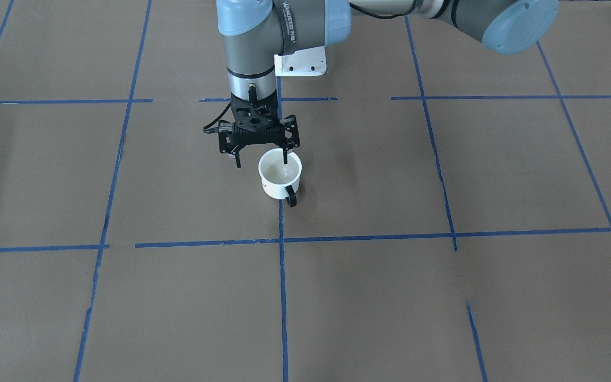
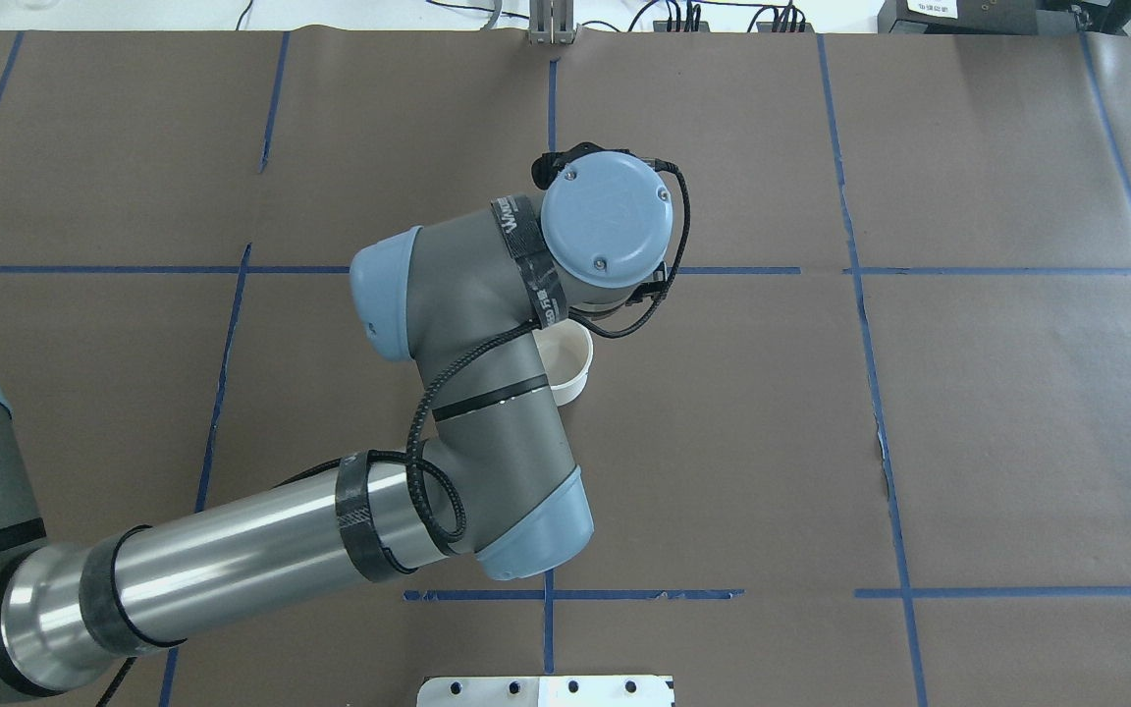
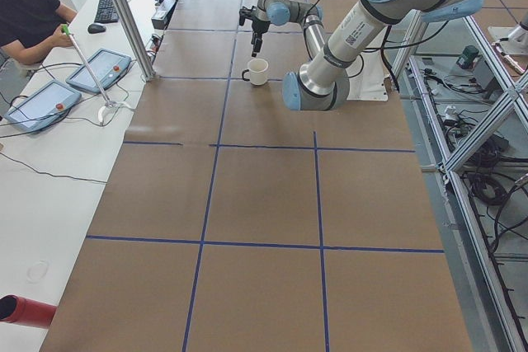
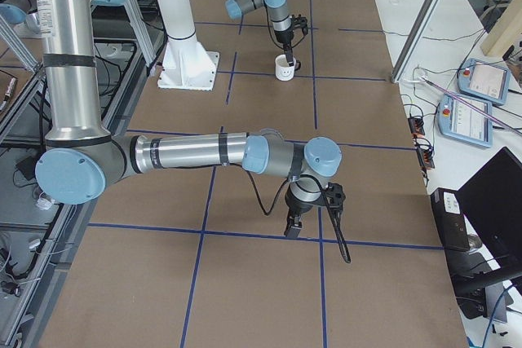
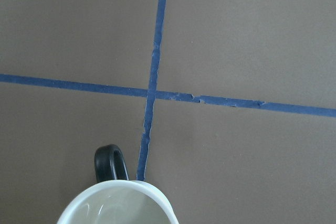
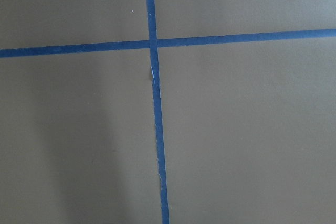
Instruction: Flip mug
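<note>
The white mug [image 1: 280,180] stands upright on the brown paper, mouth up, its black handle [image 1: 290,197] pointing away from the robot. Its smiley face shows in the right view. My left gripper [image 1: 261,162] hangs straight down over it and is open. Both fingers are still above the mug. The left wrist view shows the rim [image 5: 118,205] and the handle. In the overhead view the wrist hides most of the mug [image 2: 570,368]. My right gripper [image 4: 303,222] hovers low over bare paper far from the mug; it is open.
Blue tape lines [image 1: 282,241] grid the paper-covered table. A white mounting plate [image 1: 300,63] sits behind the left wrist. An operator [image 3: 29,14] and touch pendants [image 3: 99,70] are beside the table's far side. A red object [image 3: 25,311] lies near that side table's edge.
</note>
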Tool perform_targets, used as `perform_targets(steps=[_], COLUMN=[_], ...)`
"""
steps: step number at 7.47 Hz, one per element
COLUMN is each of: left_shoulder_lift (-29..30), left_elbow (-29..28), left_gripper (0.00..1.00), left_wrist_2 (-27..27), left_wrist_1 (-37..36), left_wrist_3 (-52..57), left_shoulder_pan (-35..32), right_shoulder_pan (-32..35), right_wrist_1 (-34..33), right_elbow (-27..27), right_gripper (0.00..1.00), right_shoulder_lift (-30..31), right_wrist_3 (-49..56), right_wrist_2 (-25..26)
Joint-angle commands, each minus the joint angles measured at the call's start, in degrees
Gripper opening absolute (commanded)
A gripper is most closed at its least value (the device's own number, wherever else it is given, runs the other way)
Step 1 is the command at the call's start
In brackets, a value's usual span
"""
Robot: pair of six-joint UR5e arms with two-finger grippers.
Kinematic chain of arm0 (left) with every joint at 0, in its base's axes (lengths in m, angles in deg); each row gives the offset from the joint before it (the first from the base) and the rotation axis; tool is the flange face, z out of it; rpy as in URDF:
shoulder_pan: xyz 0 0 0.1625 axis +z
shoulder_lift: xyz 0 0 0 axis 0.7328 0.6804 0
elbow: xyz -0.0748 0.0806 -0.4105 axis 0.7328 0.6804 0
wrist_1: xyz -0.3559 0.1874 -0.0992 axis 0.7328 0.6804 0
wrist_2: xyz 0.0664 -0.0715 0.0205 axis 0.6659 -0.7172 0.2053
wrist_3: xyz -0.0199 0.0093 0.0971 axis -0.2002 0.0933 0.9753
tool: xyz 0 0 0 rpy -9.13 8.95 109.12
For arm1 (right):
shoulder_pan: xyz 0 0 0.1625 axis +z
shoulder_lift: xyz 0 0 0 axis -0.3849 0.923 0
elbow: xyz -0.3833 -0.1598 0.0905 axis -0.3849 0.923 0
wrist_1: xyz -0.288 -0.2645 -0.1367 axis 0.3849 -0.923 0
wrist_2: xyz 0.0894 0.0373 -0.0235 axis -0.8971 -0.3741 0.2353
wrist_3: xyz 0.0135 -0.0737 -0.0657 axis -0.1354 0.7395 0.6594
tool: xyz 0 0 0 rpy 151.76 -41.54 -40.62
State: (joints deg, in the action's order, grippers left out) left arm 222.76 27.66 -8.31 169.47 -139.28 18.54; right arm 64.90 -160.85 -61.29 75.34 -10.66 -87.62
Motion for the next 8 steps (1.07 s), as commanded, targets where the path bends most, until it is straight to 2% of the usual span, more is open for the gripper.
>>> perform_targets(steps=[1,2,5,6,8], left_shoulder_lift=[-5.86,-9.64,-16.15,-17.23,-23.17], left_elbow=[9.24,13.72,17.43,17.71,17.72], left_gripper=[1.0,1.0,1.0,1.0,1.0], left_wrist_2=[-3.74,-4.46,-7.0,-7.8,-21.71], left_wrist_1=[-1.59,-1.77,-1.59,-1.07,-0.11], left_wrist_3=[9.65,15.02,27.69,32.16,41.74], left_shoulder_pan=[-5.13,-8.21,-13.59,-17.95,-28.75], right_shoulder_pan=[0.0,0.0,0.0,0.0,0.0], right_wrist_1=[0.0,0.0,0.0,0.0,0.0], right_elbow=[0.03,0.03,0.03,0.03,0.03], right_gripper=[1.0,1.0,1.0,1.0,1.0], right_shoulder_lift=[0.08,0.0,0.0,0.0,0.08], right_wrist_3=[0.0,0.0,0.0,0.0,0.0], right_wrist_2=[0.0,0.0,0.0,0.0,0.0])
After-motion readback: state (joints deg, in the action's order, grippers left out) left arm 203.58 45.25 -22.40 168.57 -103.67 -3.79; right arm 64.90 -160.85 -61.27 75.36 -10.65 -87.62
